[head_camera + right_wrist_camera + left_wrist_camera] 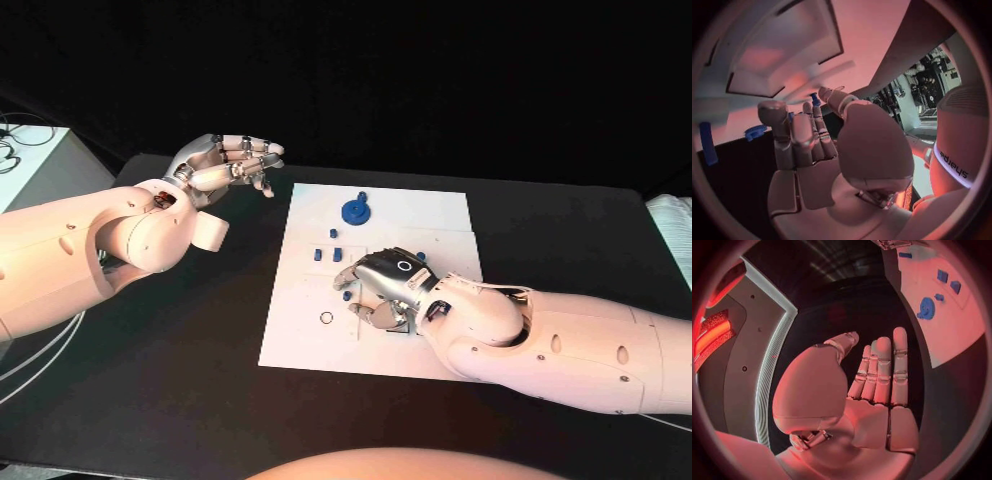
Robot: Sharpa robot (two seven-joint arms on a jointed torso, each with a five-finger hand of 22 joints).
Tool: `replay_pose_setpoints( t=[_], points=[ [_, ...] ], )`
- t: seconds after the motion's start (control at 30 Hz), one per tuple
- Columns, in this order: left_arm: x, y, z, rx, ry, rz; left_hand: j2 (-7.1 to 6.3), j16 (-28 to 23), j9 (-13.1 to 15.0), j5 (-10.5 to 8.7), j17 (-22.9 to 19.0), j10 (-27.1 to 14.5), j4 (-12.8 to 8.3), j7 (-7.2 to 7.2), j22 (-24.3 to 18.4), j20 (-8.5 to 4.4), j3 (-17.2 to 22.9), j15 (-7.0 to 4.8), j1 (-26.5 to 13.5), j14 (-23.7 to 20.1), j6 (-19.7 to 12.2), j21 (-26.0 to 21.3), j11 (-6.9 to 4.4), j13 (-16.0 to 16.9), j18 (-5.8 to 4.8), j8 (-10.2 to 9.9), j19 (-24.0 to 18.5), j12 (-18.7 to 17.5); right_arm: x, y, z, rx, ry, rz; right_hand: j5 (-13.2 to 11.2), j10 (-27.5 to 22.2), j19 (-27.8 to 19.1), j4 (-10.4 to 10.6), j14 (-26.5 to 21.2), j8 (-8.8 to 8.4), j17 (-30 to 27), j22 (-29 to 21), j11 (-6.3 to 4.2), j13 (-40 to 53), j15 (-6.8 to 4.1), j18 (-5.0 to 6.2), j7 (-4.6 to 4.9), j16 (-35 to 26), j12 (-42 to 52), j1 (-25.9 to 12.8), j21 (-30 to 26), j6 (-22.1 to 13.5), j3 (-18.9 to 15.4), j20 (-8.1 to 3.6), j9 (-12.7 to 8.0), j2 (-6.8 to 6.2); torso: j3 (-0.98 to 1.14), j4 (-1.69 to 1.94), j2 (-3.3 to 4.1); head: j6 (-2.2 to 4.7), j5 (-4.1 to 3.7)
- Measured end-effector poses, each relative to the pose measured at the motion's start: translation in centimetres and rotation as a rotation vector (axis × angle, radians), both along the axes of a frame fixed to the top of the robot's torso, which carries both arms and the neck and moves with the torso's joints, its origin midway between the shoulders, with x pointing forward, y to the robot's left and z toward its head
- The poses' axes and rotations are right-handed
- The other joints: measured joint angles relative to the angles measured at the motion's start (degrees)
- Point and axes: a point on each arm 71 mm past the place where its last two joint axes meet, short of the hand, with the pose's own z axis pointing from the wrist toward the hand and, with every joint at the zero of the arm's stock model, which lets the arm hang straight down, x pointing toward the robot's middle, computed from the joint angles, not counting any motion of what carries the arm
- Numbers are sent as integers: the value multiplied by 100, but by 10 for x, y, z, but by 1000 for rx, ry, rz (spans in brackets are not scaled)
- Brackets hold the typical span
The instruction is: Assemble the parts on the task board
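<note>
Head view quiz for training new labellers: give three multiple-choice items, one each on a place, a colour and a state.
1. Where is the left hand? A over the black table, beside the task board; B on the board; C at the board's near edge.
2. The gear is: A grey; B blue; C white.
3. The left hand: A holds nothing; B grips the gear; C pinches a peg.
Answers: A, it hangs over bare table, off the board; B, blue against the white plate; A, its palm is empty.
</note>
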Motion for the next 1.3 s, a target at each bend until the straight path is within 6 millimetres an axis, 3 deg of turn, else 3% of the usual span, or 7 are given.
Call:
replay_pose_setpoints(
  t=[0.37,0.43,0.57,0.63,0.9,1.3],
  points=[
    [1,2,-1,1,4,2,24,0,0,0,-1,0,0,0,-5,0,0,0,24,0,0,-21,0,-7,0,0,0,-24,-6,-18,18,87,-28,-25,123,-54,33,30,-2,-23,26,148,14,27,2,0,-13,128,319,93,126,-17,-109,-24,-32,2,2,2,1,59,-64],
    [1,2,-1,0,5,2,24,0,0,0,-1,0,0,0,-5,0,0,0,24,0,0,-21,0,-8,0,0,0,-25,-3,-28,26,103,-32,-45,136,40,176,52,112,-23,169,353,-56,40,-40,0,-11,281,465,110,350,-14,-87,-47,-35,19,-1,2,1,72,-81],
    [1,1,-1,0,6,0,24,0,0,0,-1,0,0,0,-4,0,0,0,24,0,0,-21,0,-8,0,0,0,-25,10,-54,43,119,-25,-108,147,228,412,111,253,-54,473,764,-72,40,-65,0,7,569,649,109,794,9,37,-86,-53,18,-4,2,0,103,-133],
    [0,1,-1,-1,6,-2,24,0,0,0,-1,0,0,0,-4,0,0,0,24,0,0,-21,0,-8,0,0,0,-25,19,-69,52,118,-15,-145,177,266,463,125,252,-55,575,902,-92,30,-65,-69,6,656,671,62,942,9,52,-93,-53,-29,-4,1,-1,114,-160],
    [0,0,-1,-2,8,-7,24,0,0,0,-1,0,0,0,-4,0,0,0,24,0,0,-21,0,-8,0,0,0,-25,38,-108,64,61,51,-223,288,249,507,174,252,-85,669,1019,-124,-25,-65,-70,-28,748,693,-57,1024,27,-146,-94,-60,-148,-7,5,-2,154,-232],
    [-1,1,-2,-2,11,-10,24,0,0,0,4,0,0,0,-9,0,0,0,24,0,0,-21,0,-13,0,0,0,-25,42,-111,58,-48,97,-206,288,201,506,183,252,-89,659,1006,-114,-36,-64,-68,-91,749,693,-27,1024,41,-355,-94,-60,-177,-1,9,6,151,-242]
  ],
)
